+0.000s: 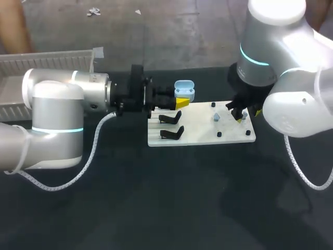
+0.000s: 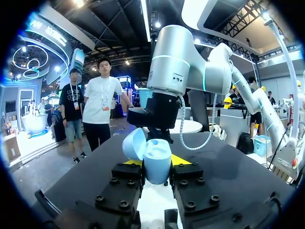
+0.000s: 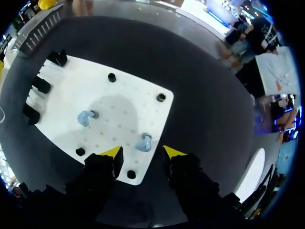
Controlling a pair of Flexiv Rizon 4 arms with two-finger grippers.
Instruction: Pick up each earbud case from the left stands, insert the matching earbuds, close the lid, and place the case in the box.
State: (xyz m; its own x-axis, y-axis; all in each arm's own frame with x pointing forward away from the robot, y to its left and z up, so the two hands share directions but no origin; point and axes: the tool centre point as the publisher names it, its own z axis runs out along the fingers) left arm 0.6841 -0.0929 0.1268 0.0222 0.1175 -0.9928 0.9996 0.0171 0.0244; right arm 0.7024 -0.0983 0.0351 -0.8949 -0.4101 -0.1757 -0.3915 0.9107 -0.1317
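Grips a pale blue, rounded plastic earbud case (image 2: pixel 157 164) in the left gripper (image 2: pixel 158 168), yellow-tipped fingers clenched on its body from both sides. Keeps it upright with the lid (image 2: pixel 135 143) flipped open and leaning off to one side, the mouth turned up and toward the other arm. Holds it raised at the left end of a flat white board (image 1: pixel 200 136), just above the black clip-shaped stands (image 1: pixel 170 126). At the board's right end, points the right gripper (image 3: pixel 143 151) straight down with fingers released and parted. Frames a small pale blue earbud (image 3: pixel 144 142) on its peg, just ahead of and between the yellow tips, with no contact visible. Cannot tell which way the earbud's stem runs at this size. Reads as the earbud pickup, with the right arm far nearer: probably a short straight drop and a close, then a carry leftward across the board to the open case. Worth watching: a second pale blue earbud (image 3: pixel 86 117) nearer the board's middle, on the way to the case. Also small black pegs (image 3: pixel 131 174) close beside the fingers, and little room where the two grippers would meet over the stands.
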